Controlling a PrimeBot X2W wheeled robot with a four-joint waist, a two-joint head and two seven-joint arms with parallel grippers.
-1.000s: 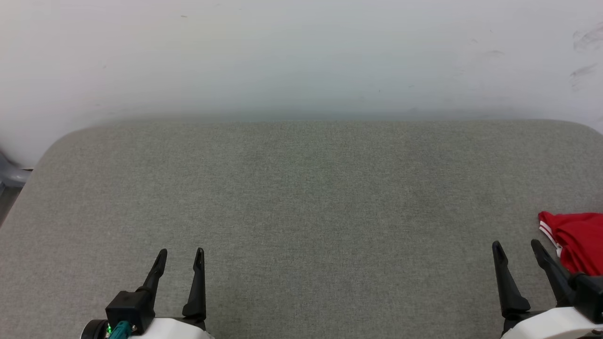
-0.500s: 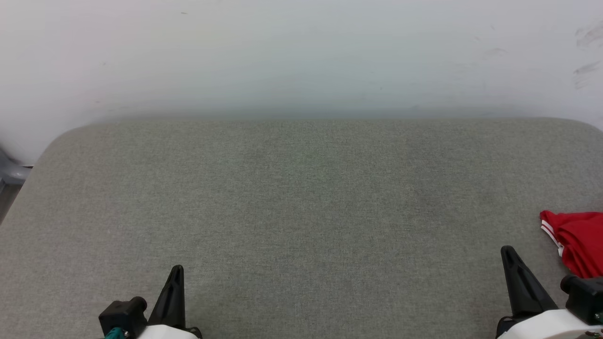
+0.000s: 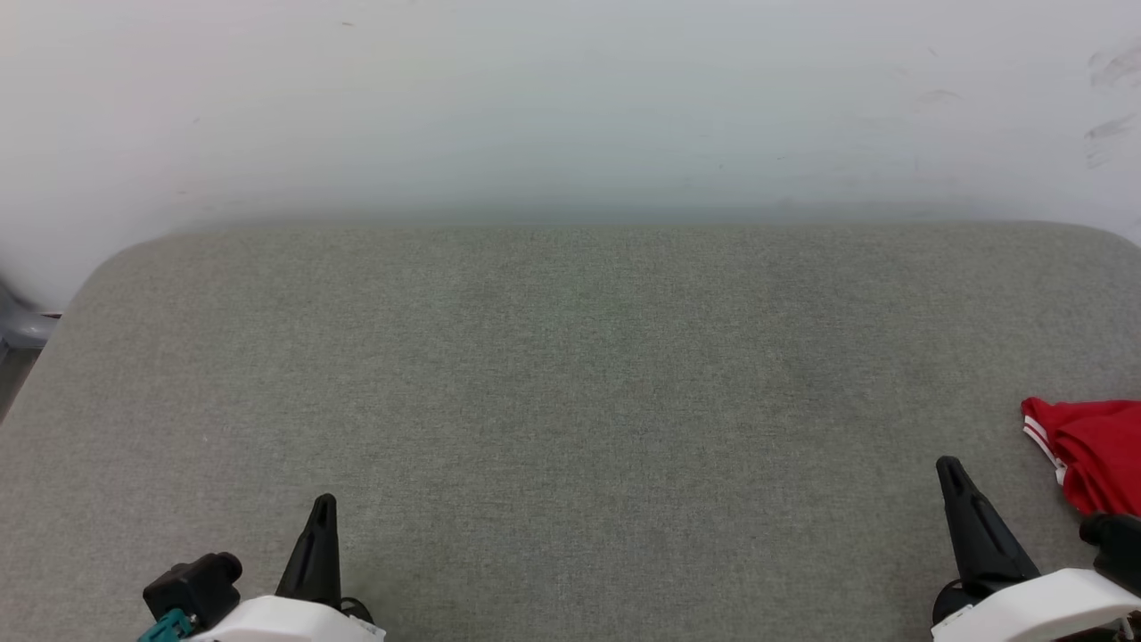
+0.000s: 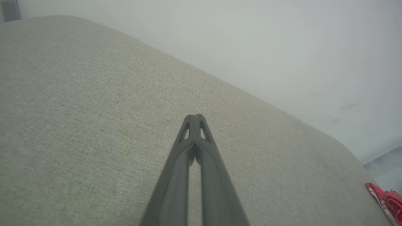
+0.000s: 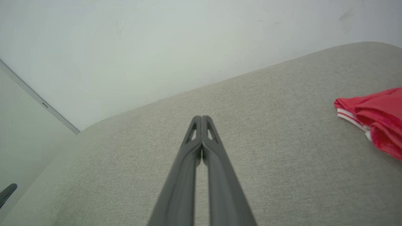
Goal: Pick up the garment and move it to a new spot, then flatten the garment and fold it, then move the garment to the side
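Observation:
The garment (image 3: 1092, 450), red with a white striped edge, lies bunched at the far right of the grey padded surface (image 3: 570, 374). It also shows as the garment (image 5: 373, 119) at the right of the right wrist view and as a small red scrap, the garment (image 4: 388, 202), at the lower right of the left wrist view. My right gripper (image 3: 949, 468) stands just left of it, apart from it, shut with nothing in it; its tips meet (image 5: 201, 117). My left gripper (image 3: 324, 501) rests at the lower left, far from the cloth, shut and empty (image 4: 194, 116).
A pale wall (image 3: 570, 107) rises right behind the padded surface. The surface's rounded left corner drops off near a grey object (image 3: 22, 330) at the left edge. A dark tip (image 5: 8, 191) shows at the lower left of the right wrist view.
Both grippers have gone from open to shut, each pair of fingers now reading as one dark point. The garment has not moved.

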